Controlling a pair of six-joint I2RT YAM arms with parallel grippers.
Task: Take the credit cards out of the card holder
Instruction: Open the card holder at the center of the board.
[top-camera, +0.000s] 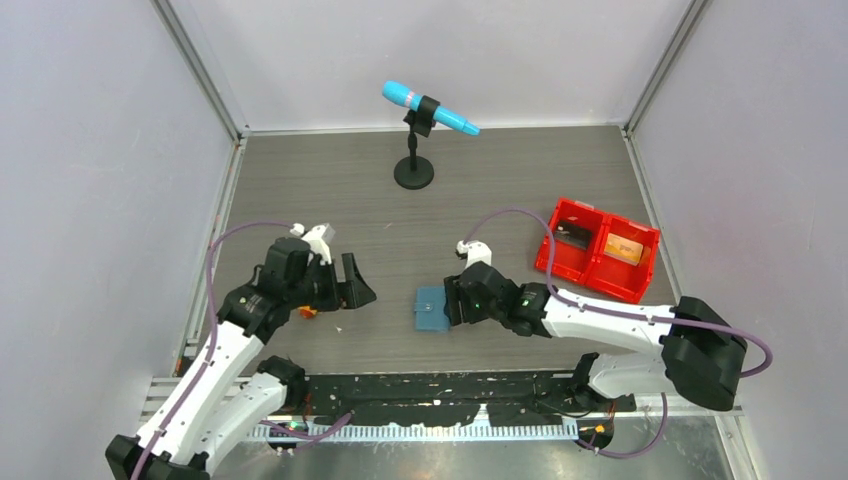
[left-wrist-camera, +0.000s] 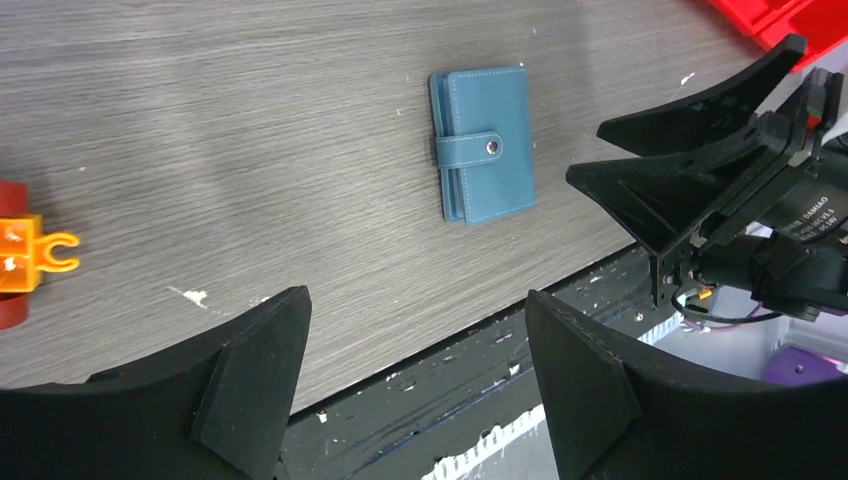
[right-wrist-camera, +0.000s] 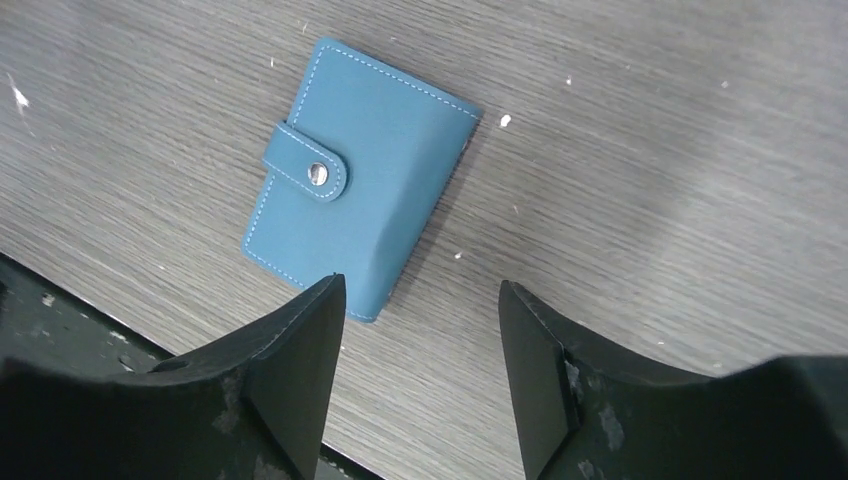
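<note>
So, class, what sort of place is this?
Probably a robotics lab test cell: a left arm and right arm bolted at the edge of a wood-grain table, plain white walls on metal framing, and a microphone on a stand.

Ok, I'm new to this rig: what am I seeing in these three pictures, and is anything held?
Two robot arms are bolted at the near edge of a table. The wide picture is from a fixed camera above and behind them: left arm on the left, right arm on the right. The other two are from a camera on each wrist; the black wedges at the bottom are that arm's own fingers. On the table: a closed blue wallet, strap snapped; a red bin with what looks like an orange-gold card inside; a microphone on a stand; a small orange piece. The left gripper and right gripper are open and empty; the right gripper hovers by the wallet.
</note>
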